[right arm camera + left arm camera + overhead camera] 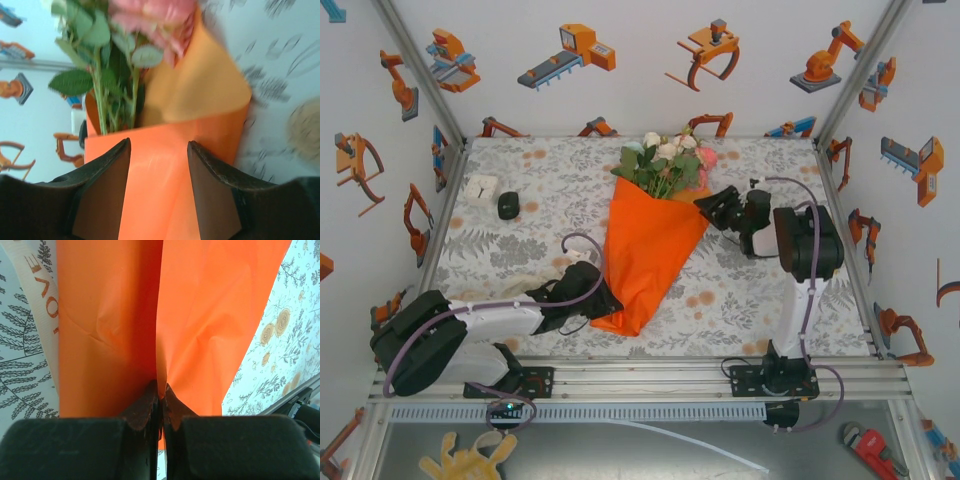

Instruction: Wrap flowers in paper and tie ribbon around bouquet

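As I am looking down from the top camera, the bouquet (650, 245) is lying on the tablecloth (520, 230), its flowers (665, 162) pointing toward the back wall. The left gripper (603, 300) is sitting at the bouquet's narrow lower end, and the right gripper (715, 208) is hovering just beside its upper right edge. On the left wrist camera, the fingers (145, 407) are pressing together, pinching a fold of the orange paper (215, 315), while the ribbon (40, 295) is lying just beside the bouquet's wrapping. On the right wrist camera, the fingers (107, 190) are standing spread, facing the bouquet's open mouth, with paper showing in the gap.
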Motion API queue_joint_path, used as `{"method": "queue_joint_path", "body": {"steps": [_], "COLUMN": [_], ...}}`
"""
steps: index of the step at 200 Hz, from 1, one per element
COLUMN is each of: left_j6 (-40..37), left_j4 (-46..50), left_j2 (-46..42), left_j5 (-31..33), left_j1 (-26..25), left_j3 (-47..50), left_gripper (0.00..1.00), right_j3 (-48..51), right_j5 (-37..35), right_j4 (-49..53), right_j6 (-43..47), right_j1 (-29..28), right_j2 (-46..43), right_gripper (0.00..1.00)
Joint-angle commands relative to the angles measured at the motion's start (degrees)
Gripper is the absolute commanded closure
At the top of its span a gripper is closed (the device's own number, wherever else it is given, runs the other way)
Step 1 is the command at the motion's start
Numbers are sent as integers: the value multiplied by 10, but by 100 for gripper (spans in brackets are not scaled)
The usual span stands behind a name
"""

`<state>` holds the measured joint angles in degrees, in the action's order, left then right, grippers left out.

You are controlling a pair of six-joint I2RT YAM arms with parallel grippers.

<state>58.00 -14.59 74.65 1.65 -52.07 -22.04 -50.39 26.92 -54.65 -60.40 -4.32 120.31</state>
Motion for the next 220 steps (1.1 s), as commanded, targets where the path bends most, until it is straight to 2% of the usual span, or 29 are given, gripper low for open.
{"method": "queue_joint_path", "body": {"steps": [1,19,40,59,74,89,109,125,150,174,198,220], "left_j6": [-1,-2,-7,-10,-12,-13,-15,-19,-25,-32,-35,-34], "left_j4": [29,31,35,34,31,33,33,34,38,38,39,31], "left_j2": [-12,-17,-19,-12,-6,-5,-3,-2,0,1,0,3], "left_j5": [-2,0,0,-2,-2,-1,-3,-5,-7,-11,-12,-10], "left_j1": [2,3,3,3,4,5,7,8,8,10,10,10], "left_j3": [11,10,5,-1,-5,-8,-8,-10,-13,-16,-17,-14], "left_gripper": [88,88,88,88,88,88,88,88,88,88,88,88], "right_j3": [-40,-70,-82,-55,6,64,140,205,260,269,287,299], "right_j5": [-63,-76,-52,-26,-16,-15,-21,-62,-139,-192,-240,-234], "right_j4": [146,180,181,180,161,200,243,238,221,259,227,151], "right_j6": [50,55,63,76,79,93,86,45,-16,-45,-92,-107], "right_j1": [20,41,54,52,38,10,-74,-181,-337,-447,-526,-545], "right_j2": [19,19,-11,-94,-184,-278,-378,-435,-480,-503,-484,-412], "right_gripper": [51,51,51,50,49,48,48,48,49,49,49,49]}}
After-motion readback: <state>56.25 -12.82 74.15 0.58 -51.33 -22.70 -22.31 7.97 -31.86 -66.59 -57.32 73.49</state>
